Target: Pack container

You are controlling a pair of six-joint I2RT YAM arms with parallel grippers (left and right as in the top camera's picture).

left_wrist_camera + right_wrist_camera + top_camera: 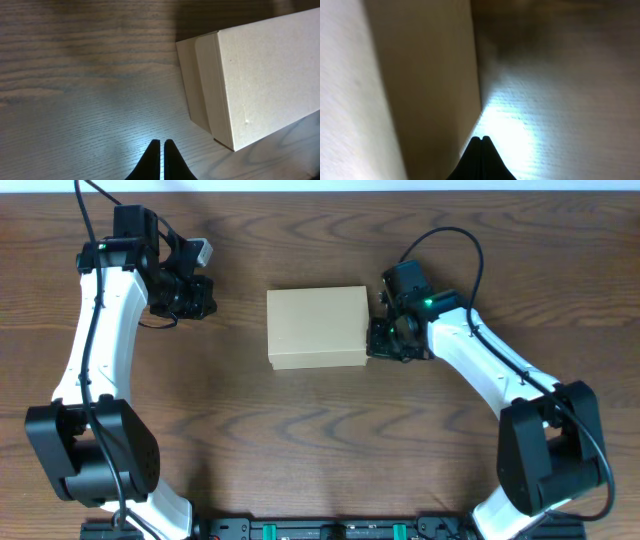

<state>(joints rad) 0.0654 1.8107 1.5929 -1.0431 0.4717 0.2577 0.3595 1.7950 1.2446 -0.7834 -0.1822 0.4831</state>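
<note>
The container (317,327), a tan cardboard box with its flap lid closed, lies flat in the middle of the wooden table. It also fills the right of the left wrist view (260,75) and the left of the right wrist view (420,75). My right gripper (378,340) is shut with nothing in it, its tips (481,139) low on the table right at the box's right side wall. My left gripper (208,308) is also shut and empty, hovering well to the left of the box; its tips (162,143) point at bare wood.
Brown wood-grain table (300,440) all around the box. The arm bases stand at the front left (90,460) and front right (550,450). No other objects show.
</note>
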